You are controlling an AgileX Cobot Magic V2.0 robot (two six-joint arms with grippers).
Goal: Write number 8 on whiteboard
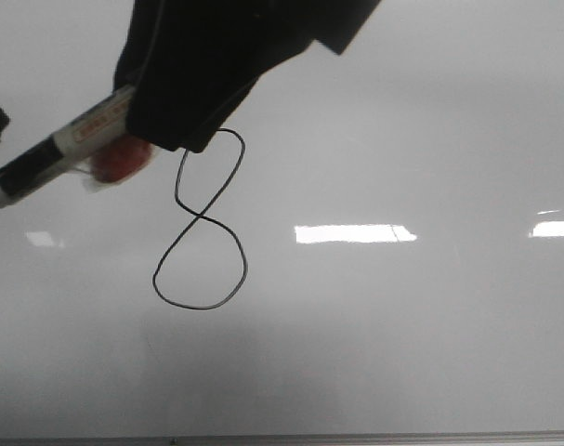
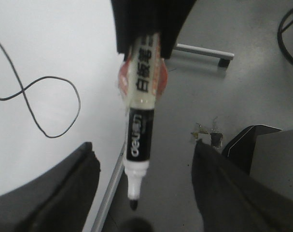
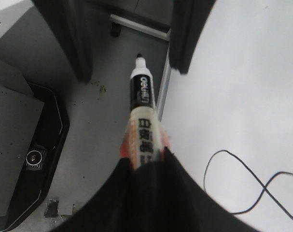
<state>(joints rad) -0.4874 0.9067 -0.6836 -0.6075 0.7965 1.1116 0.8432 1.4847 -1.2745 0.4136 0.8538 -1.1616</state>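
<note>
The number 8 (image 1: 200,216) is a thin black line figure on the whiteboard (image 1: 402,139). It also shows in the left wrist view (image 2: 25,94) and the right wrist view (image 3: 264,189). My right gripper (image 1: 170,111) is shut on an uncapped marker (image 1: 68,139) with orange-red padding (image 1: 122,160) round its barrel. It holds the marker above the board, up and left of the 8. The marker (image 2: 141,121) points between the fingers of my left gripper (image 2: 141,159), which is open and not touching it. The tip (image 3: 138,59) hangs past the board's edge.
A thin grey edge strip (image 1: 282,439) runs along the board's near side. Beyond the board's left edge is grey floor with a metal frame bar (image 2: 204,52) and a black case (image 3: 35,159). Bright glare patches (image 1: 354,233) lie on the board.
</note>
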